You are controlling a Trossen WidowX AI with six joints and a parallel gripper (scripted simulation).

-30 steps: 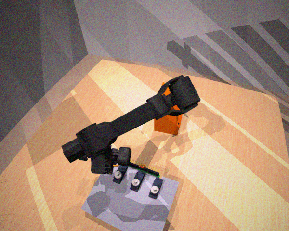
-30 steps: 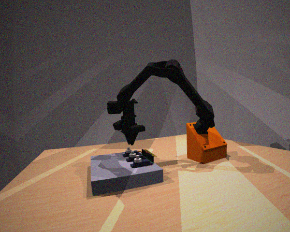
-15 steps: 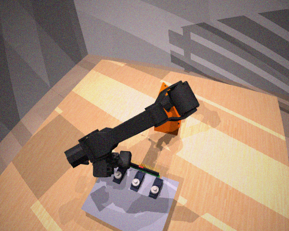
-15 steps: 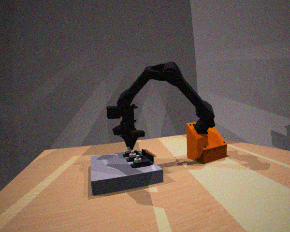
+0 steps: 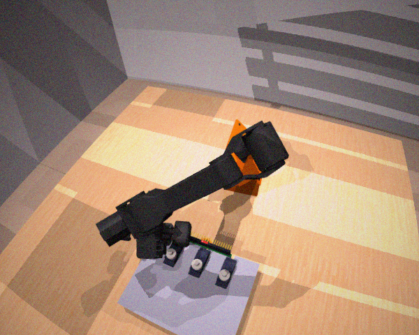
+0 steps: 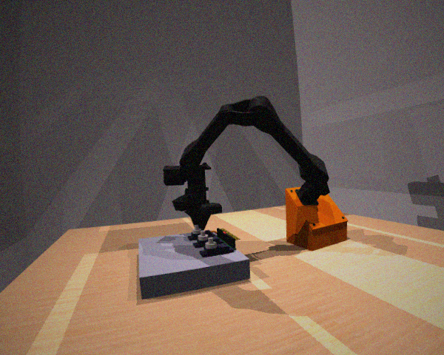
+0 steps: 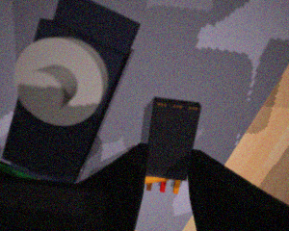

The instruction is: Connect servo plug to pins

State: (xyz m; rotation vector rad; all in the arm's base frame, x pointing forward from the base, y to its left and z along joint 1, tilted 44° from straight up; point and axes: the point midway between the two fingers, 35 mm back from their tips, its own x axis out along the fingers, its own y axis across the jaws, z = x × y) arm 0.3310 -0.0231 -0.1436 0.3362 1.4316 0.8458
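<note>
My gripper [image 7: 168, 156] [image 6: 203, 228] is shut on the black plug [image 7: 172, 137], low over the holder [image 5: 188, 317] [image 6: 192, 283]. In the wrist view the plug lies between both fingertips, with three small marks at its far end. Brown, red and orange wires [image 7: 163, 187] show at its near end. The servo with a round pale horn [image 7: 63, 82] [image 5: 171, 254] is beside the plug. The pin row [image 5: 218, 246] [image 6: 231, 237] runs along the holder edge toward the arm base, with a red band [image 5: 204, 241] on part of it. The dot cannot be made out.
Two more servos with pale horns [image 5: 196, 264] [image 5: 224, 276] stand on the holder in line with the first. The orange arm base [image 5: 243, 188] [image 6: 329, 234] stands on the table [image 5: 329, 212] beyond the pin row. My arm reaches over from it.
</note>
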